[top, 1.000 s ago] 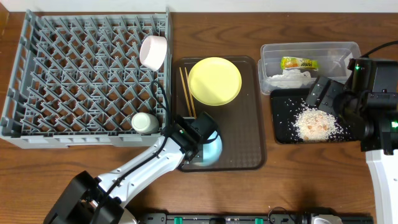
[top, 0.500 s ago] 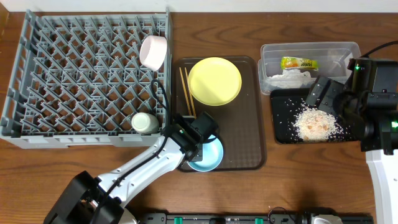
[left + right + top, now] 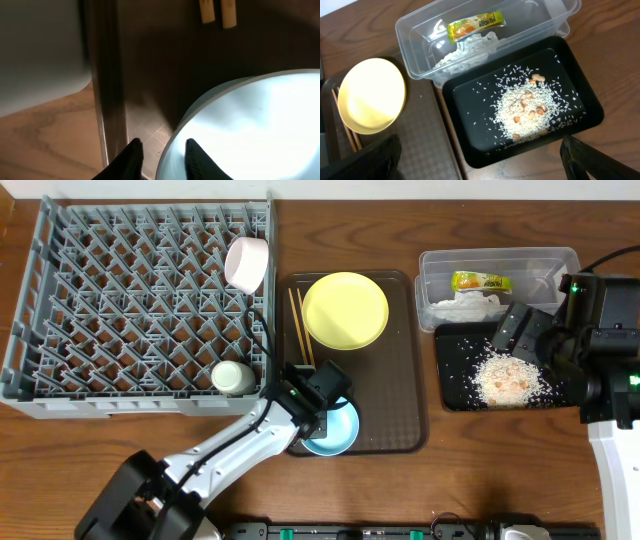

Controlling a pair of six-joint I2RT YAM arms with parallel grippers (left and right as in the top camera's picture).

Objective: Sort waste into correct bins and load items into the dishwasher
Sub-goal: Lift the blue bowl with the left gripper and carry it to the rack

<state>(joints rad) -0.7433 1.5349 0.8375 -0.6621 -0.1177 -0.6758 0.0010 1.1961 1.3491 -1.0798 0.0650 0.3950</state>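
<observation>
1. Overhead: left gripper (image 3: 322,405) sits over the 7 o'clock corner of the brown serving tray (image 3: 400,380), at the 10 o'clock rim of the light blue bowl (image 3: 338,432).
2. Left wrist view: fingertips (image 3: 131,156) are slightly apart and straddle the bowl rim, one outside and one over the inside. A strip of tray shows between the outer tip and the rim, so it is not clamped. The bowl sits flat and upright on the serving tray.
3. Right gripper (image 3: 518,332) has its jaws spread wide with nothing in them. It hangs over the seam where the clear tub (image 3: 500,260) meets the black tray (image 3: 455,385), toward that tray's 1 o'clock corner.
4. Rice scraps (image 3: 527,112) are piled mid-tray in the black tray with a few orange-brown bits mixed in. Loose grains are scattered around the pile.
5. The clear tub lies at 12 o'clock of the black tray, edges touching. It holds the snack wrapper (image 3: 475,25) and the tissue (image 3: 462,50), with the wrapper at 12 o'clock of the tissue.
6. Yellow plate (image 3: 345,310) is on the 12 o'clock half of the serving tray. Chopsticks (image 3: 299,325) lie side by side just at its 9 o'clock, running 12-to-6, lower ends near the bowl.
7. Dish rack (image 3: 140,300) is at 9 o'clock of the serving tray. White bowl (image 3: 247,262) is tipped on its side at the rack's 2 o'clock edge, and the white cup (image 3: 232,376) is in the rack's 5 o'clock corner.
</observation>
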